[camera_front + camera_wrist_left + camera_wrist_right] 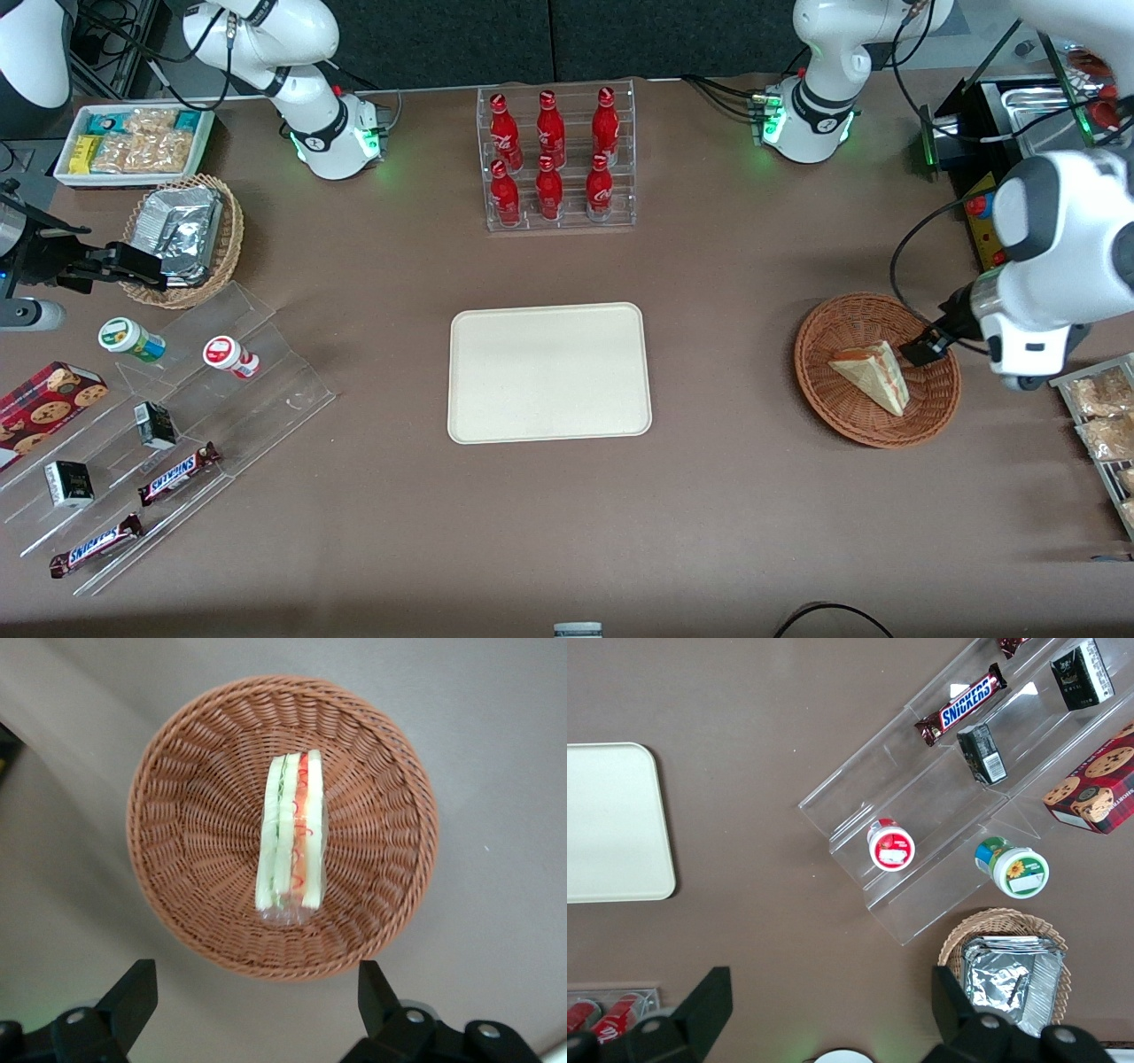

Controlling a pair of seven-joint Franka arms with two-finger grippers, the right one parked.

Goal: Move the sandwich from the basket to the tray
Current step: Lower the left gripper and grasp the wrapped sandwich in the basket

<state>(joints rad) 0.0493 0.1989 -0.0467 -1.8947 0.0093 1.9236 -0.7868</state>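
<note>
The sandwich [873, 376] is a pale triangular wedge lying in the reddish-brown wicker basket [837, 415], toward the working arm's end of the table. From the wrist I see the sandwich [291, 842] edge-on, with red, orange and green filling, in the middle of the basket [186, 850]. My gripper [924, 345] hovers above the basket's rim, beside the sandwich. It is open [257, 988], its two dark fingers [133, 992] spread wide with nothing between them. The cream tray [549, 372] lies flat at the table's middle and carries nothing.
A clear rack of red bottles [556, 159] stands farther from the front camera than the tray. Snack packets [1103, 412] lie in a holder beside the basket. A tan basket with a foil packet [182, 232], acrylic steps with snacks [168, 425] and a white snack box [133, 142] sit toward the parked arm's end.
</note>
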